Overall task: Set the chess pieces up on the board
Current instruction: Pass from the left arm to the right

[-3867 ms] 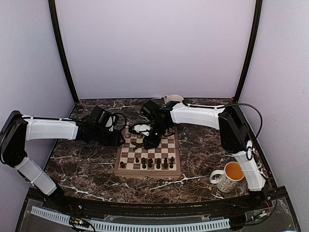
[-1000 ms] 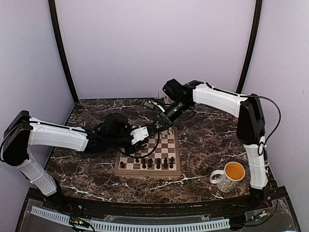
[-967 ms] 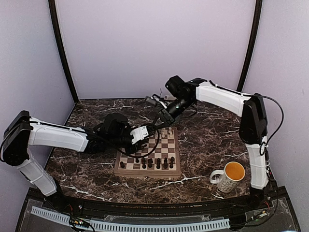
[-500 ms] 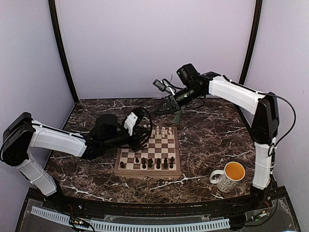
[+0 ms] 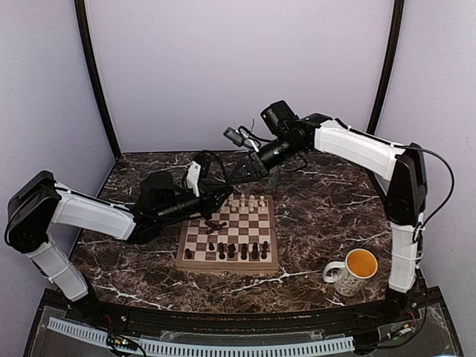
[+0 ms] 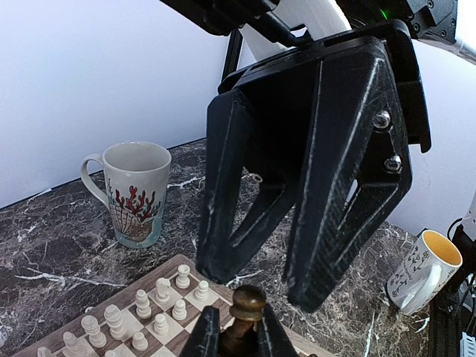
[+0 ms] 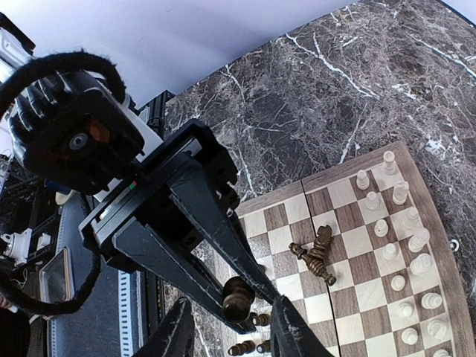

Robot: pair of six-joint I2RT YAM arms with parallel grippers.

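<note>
Above the far-left corner of the board (image 5: pixel 227 266), my left gripper (image 5: pixel 222 190) is shut on a dark brown chess piece (image 6: pixel 248 300) with a round head, held upright. My right gripper (image 5: pixel 236 175) faces it, open. Its two black fingers (image 6: pixel 338 186) stand either side of the piece (image 7: pixel 239 296) without touching it. Several cream-white pieces (image 5: pixel 251 201) stand on the far rows and several dark pieces (image 5: pixel 230 251) on the near row. A few dark pieces (image 7: pixel 316 253) lie toppled on the squares near the board's left side.
A white mug with a yellow inside (image 5: pixel 349 271) stands on the marble at the near right. A mug with a red coral pattern (image 6: pixel 134 190) stands behind the board. Black frame posts (image 5: pixel 93 74) rise at the back corners.
Over the last second my left gripper has stayed above the board with the dark piece. My right gripper lifted away to the back, then came back leftward around the piece.
</note>
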